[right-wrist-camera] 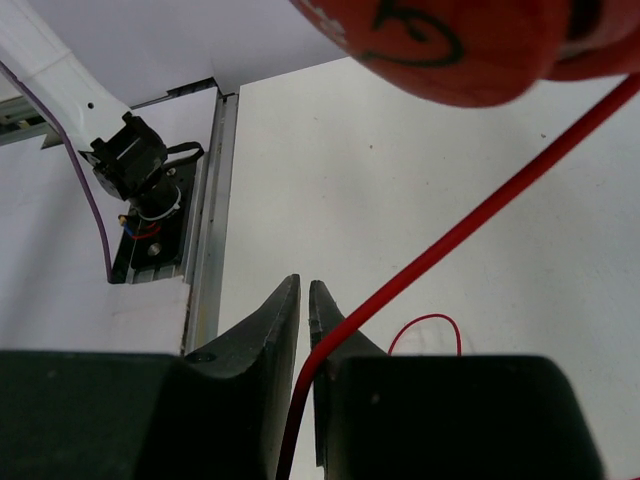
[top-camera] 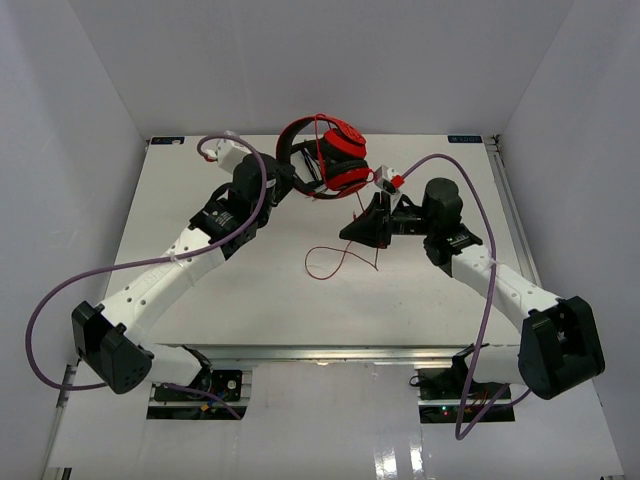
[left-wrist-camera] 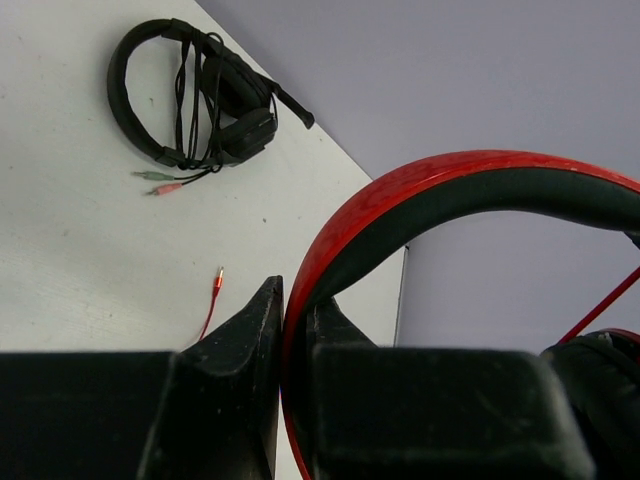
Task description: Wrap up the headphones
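Two grippers hold on. The left gripper [left-wrist-camera: 295, 298] pinches the headband [left-wrist-camera: 480, 190] of the headphones [top-camera: 341, 150], lifted over the far part of the table [top-camera: 250, 295]. The right gripper [right-wrist-camera: 304, 292], just beside them, is closed on their thin red cable [right-wrist-camera: 450, 250].

White arm links [top-camera: 165, 272], black joints [top-camera: 443, 205], black bases [top-camera: 560, 345] — looping purple cables [top-camera: 28, 340]

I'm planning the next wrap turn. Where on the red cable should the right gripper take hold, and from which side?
Grip the straight, raised run of the cable near the headphones, coming in from the right with the fingers of the right gripper across it. That stretch hangs clear of the table; the slack loop lies flat, harder to pinch.
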Robot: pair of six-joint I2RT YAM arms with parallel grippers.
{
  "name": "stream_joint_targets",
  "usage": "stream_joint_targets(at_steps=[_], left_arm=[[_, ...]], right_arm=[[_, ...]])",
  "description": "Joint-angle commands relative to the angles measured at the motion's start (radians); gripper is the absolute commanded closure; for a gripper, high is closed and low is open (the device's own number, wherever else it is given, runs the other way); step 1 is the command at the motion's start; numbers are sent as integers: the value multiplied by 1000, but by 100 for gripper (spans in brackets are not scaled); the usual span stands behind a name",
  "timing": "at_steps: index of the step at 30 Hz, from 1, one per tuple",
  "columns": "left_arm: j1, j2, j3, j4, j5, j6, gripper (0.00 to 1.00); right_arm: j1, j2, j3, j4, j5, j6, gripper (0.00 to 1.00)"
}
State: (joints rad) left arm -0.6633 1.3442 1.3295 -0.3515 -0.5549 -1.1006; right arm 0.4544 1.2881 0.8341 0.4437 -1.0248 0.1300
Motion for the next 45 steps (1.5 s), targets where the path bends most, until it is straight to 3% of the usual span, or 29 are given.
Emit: stream_joint_targets(at_steps=[1, 6, 12, 15, 22, 27, 37, 39, 43, 45], left_arm=[[27, 9, 82, 110, -215, -75, 100], [27, 46, 98, 101, -257, -45, 100], [38, 78, 138, 97, -270, -39, 100], [43, 79, 149, 94, -265, -64, 100], [62, 52, 131, 87, -221, -155, 100], [82, 27, 106, 65, -204, -223, 100], [99, 18, 87, 68, -140, -255, 100], [99, 13, 86, 70, -129, -237, 100], [99, -10, 73, 77, -93, -179, 100], [99, -40, 48, 78, -72, -145, 100]], right_arm=[[53, -46, -39, -101, -32, -105, 82], [76, -66, -38, -164, -16, -188, 81], [83, -86, -58, -204, -1, -234, 70], [84, -94, -64, -207, 1, -240, 61], [82, -102, -65, -205, -14, -244, 55], [78, -116, -69, -209, -44, -260, 42], [70, -108, -53, -191, -41, -247, 42], [69, -113, -43, -212, 4, -267, 35], [56, -130, -26, -260, 166, -363, 5], [54, -127, -46, -223, 228, -383, 7]])
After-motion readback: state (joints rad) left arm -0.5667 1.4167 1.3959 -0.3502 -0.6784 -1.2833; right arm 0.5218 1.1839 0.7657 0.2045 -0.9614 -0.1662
